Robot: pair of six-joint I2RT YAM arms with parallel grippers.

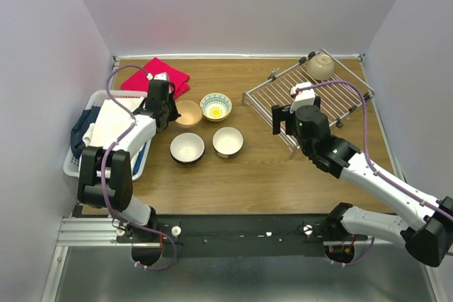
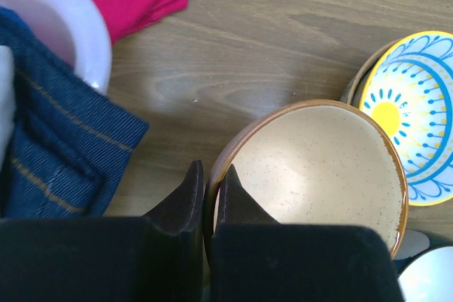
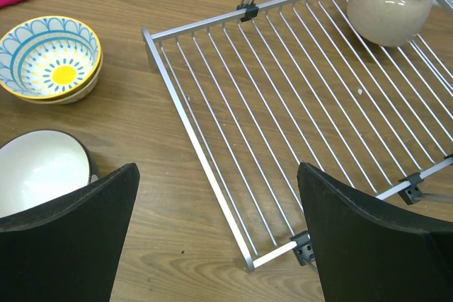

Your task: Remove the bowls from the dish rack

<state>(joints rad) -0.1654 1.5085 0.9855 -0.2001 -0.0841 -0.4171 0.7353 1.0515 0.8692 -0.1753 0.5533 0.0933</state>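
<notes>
The silver wire dish rack [image 1: 333, 97] lies at the back right and also shows in the right wrist view [image 3: 283, 97]. One cream bowl [image 1: 320, 66] rests upside down at its far corner [image 3: 388, 5]. My left gripper [image 1: 172, 113] is shut on the rim of a tan bowl [image 1: 188, 113] [image 2: 318, 167]. A floral bowl [image 1: 216, 106] [image 2: 417, 118] [image 3: 49, 58] sits beside it on the table. Two white-inside bowls [image 1: 187, 148] [image 1: 228, 141] sit nearer. My right gripper [image 1: 283, 119] [image 3: 216, 182] is open and empty over the rack's near corner.
A white plastic basket [image 1: 80, 167] holding blue and white cloths stands at the left. A pink cloth [image 1: 157, 76] lies at the back left. Walls close in the table on three sides.
</notes>
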